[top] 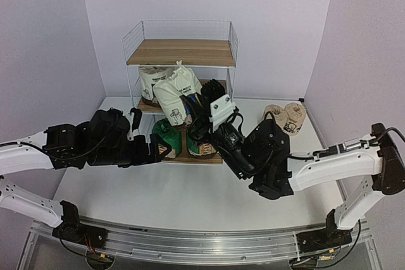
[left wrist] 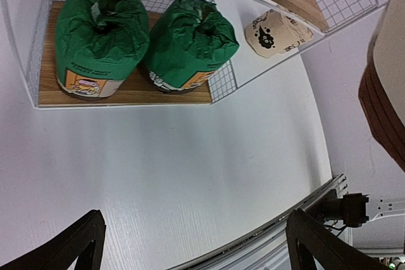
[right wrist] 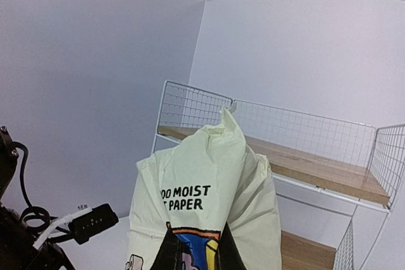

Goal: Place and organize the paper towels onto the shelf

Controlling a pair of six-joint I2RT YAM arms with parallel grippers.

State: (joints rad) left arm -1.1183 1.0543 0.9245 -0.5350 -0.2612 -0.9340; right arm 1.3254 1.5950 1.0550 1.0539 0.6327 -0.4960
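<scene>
Two green rolls (left wrist: 101, 30) are wearing orange-yellow labels; cream roll (right wrist: 209, 181) is showing black lettering, blue-yellow print; shelf (right wrist: 297, 132) is showing white mesh, wood-grain boards.

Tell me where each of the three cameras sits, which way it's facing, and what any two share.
Top external: above and behind the bases, looking down at the shelf; left arm and right arm show.
Left wrist: over the table, looking down at the green rolls on the bottom tier; open jaws at the lower corners.
Right wrist: behind the held white roll, facing the shelf's upper boards; jaws clamp the roll.
Shared: top external and left wrist both show the green rolls and a tan roll.
</scene>
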